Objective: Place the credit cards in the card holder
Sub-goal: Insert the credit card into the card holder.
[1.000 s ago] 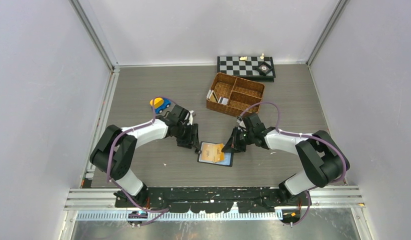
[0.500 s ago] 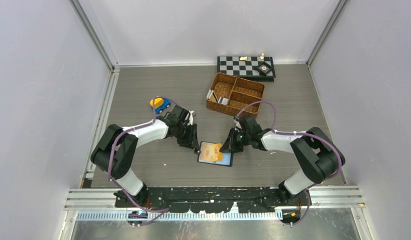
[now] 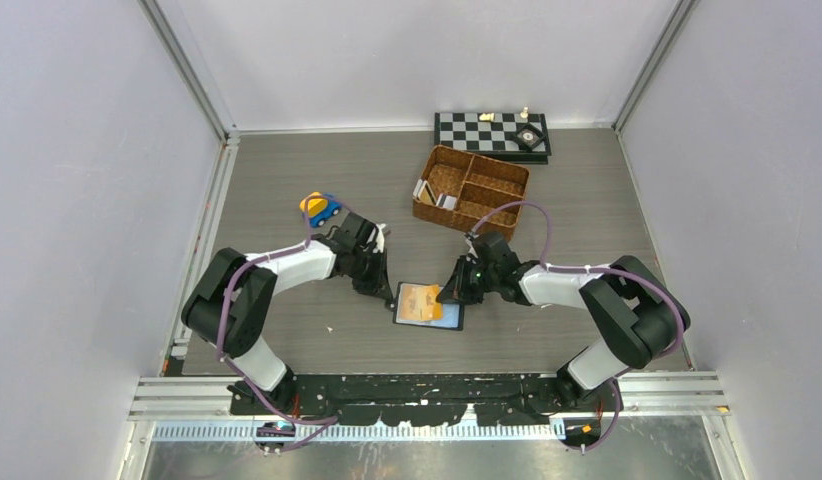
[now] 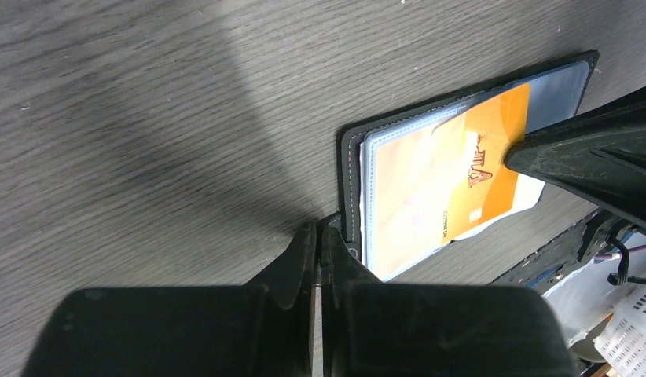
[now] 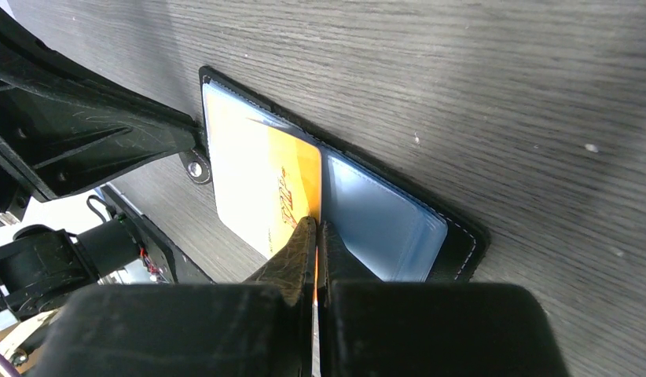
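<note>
Close view of a card being fed into a wallet. The right gripper (image 5: 314, 236) is clamped on the edge of a tan-orange credit card (image 5: 265, 188) printed with red lettering. The card lies over the open black card holder (image 5: 461, 236), and its far end looks tucked under the clear sleeve on one half. The end in the fingers sticks out over the fold. The bluish sleeve on the other half looks empty.

The left gripper (image 4: 316, 239) is closed tight, its tips at the wallet's outer edge, just beside the snap tab. Whether it pinches the leather or only presses there cannot be told.

Judged from this, the first card is partway in and needs pushing home. A few pale and dark cards (image 3: 432, 196) stand in a compartment of the wicker basket (image 3: 482, 157), well apart from the wallet, so most of the task remains.

The wallet lies near the front of a grey wood-grain table (image 3: 287, 170). Plain pale walls and metal frame posts enclose it. A chessboard (image 3: 477, 130) sits at the back, and a blue and yellow toy car (image 3: 320, 208) sits left of centre.
</note>
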